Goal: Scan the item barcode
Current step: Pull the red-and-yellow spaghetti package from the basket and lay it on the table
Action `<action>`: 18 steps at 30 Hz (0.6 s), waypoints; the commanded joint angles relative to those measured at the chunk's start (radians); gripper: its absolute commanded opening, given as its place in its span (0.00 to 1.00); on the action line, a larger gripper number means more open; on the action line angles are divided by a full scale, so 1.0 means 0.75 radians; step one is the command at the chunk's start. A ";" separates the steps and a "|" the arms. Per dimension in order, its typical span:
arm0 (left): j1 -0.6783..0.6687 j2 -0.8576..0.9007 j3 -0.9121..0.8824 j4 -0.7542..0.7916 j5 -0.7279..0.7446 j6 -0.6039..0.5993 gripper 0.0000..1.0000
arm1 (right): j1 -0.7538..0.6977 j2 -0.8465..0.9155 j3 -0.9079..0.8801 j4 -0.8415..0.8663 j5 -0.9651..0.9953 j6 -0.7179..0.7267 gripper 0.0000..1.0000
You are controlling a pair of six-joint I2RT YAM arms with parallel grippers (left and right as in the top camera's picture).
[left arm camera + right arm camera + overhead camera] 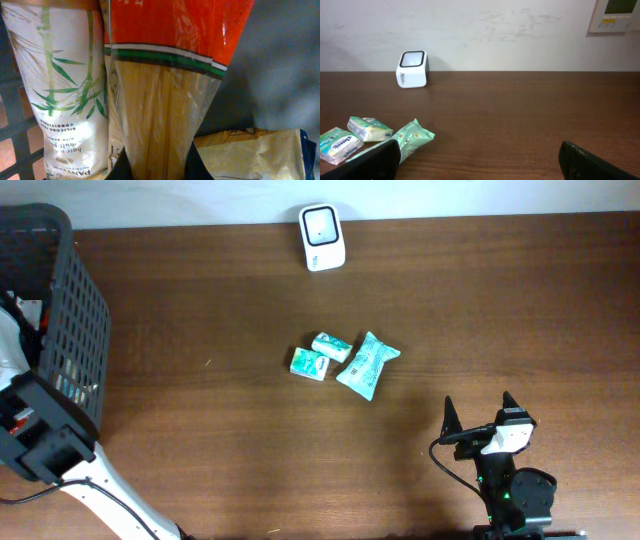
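Inside the dark basket (pixel 60 320) at the table's left edge, my left gripper (pixel 159 167) is shut on a spaghetti packet (pixel 165 95) with a clear lower part and a red top. Its dark fingers (pixel 125 167) press both sides of the packet. In the overhead view part of the gripper itself shows at the left edge, over the basket. The white barcode scanner (pixel 322 237) stands at the table's back edge, and is seen again as a scanner (pixel 413 69) left of centre in the right wrist view. My right gripper (pixel 479 412) rests open at the front right, empty (pixel 480 160).
In the basket, a white bottle with bamboo print (pixel 60 90) stands left of the spaghetti and a beige bag (pixel 255 155) lies at the lower right. Three green-and-white packets (pixel 310 363) (pixel 331 346) (pixel 367 364) lie mid-table.
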 commanded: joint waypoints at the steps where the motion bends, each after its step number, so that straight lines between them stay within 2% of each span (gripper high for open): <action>1: -0.004 0.055 -0.040 -0.106 0.015 -0.138 0.00 | 0.008 -0.007 -0.010 -0.002 -0.007 0.014 0.99; 3: -0.015 -0.040 -0.015 -0.113 0.016 -0.198 0.00 | 0.008 -0.007 -0.010 -0.001 -0.007 0.014 0.99; 6: -0.055 -0.350 0.068 -0.110 0.023 -0.371 0.00 | 0.008 -0.007 -0.010 -0.002 -0.007 0.014 0.99; 8: -0.096 -0.593 0.109 -0.091 0.117 -0.449 0.00 | 0.008 -0.007 -0.010 -0.002 -0.007 0.014 0.99; 11: -0.205 -0.892 0.112 -0.036 0.225 -0.477 0.00 | 0.008 -0.007 -0.010 -0.002 -0.007 0.014 0.99; 14: -0.507 -1.144 0.111 -0.107 0.323 -0.477 0.00 | 0.008 -0.007 -0.010 -0.002 -0.007 0.014 0.99; 16: -0.732 -1.132 0.106 -0.229 0.321 -0.476 0.00 | 0.008 -0.007 -0.010 -0.002 -0.007 0.014 0.99; 18: -0.890 -1.077 0.041 -0.269 0.291 -0.478 0.00 | 0.008 -0.007 -0.010 -0.002 -0.006 0.014 0.99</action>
